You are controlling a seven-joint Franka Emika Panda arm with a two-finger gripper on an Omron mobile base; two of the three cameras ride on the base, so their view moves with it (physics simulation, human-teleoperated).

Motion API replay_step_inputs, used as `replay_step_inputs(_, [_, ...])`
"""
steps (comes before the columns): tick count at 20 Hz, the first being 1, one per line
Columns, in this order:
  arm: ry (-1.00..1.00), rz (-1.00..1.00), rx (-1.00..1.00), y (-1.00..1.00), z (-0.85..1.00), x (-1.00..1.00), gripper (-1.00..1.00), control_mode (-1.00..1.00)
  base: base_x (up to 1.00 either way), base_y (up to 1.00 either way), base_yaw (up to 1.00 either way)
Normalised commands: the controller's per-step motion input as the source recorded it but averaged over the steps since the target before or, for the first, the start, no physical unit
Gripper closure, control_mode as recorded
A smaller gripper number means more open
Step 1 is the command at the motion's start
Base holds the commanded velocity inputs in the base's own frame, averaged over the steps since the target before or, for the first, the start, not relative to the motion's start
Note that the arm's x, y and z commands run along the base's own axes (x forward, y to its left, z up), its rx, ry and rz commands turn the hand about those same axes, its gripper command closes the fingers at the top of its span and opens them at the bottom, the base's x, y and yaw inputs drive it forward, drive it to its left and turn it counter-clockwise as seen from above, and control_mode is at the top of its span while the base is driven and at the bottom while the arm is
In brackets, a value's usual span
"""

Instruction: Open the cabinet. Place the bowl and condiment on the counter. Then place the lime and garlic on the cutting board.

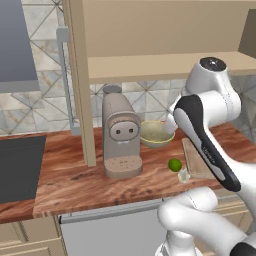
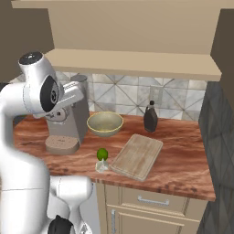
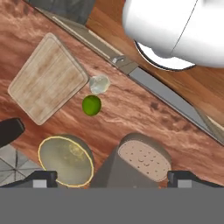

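The cabinet stands open above the counter, its shelf bare. On the counter sit the olive bowl, the dark condiment bottle and the light cutting board. The lime and the pale garlic lie on the worktop just left of the board, near the front edge. In the hand view my gripper is open and empty, high over the bowl, with the lime, garlic and board below it.
A grey coffee machine stands left of the bowl. The open cabinet door hangs edge-on beside it. A dark cooktop lies at the far left. Drawers sit under the counter, and a tiled side wall closes the right.
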Motion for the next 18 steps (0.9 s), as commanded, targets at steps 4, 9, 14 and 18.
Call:
replay_step_inputs(4, [0.26, -0.02, -0.06, -0.02, 0.05, 0.00, -1.00, -1.00, 0.00, 0.00, 0.00])
replay_step_inputs(9, [0.17, 0.00, 0.00, -0.29, -0.04, 0.00, -1.00, -1.00, 0.00, 0.00, 0.00])
replay_step_inputs(14, [0.05, -0.11, 0.02, -0.38, -0.29, -0.07, -1.00, -1.00, 0.00, 0.00, 0.00])
replay_step_inputs(18, [0.00, -0.14, 0.00, -0.09, -0.54, 0.00, -1.00, -1.00, 0.00, 0.00, 0.00])
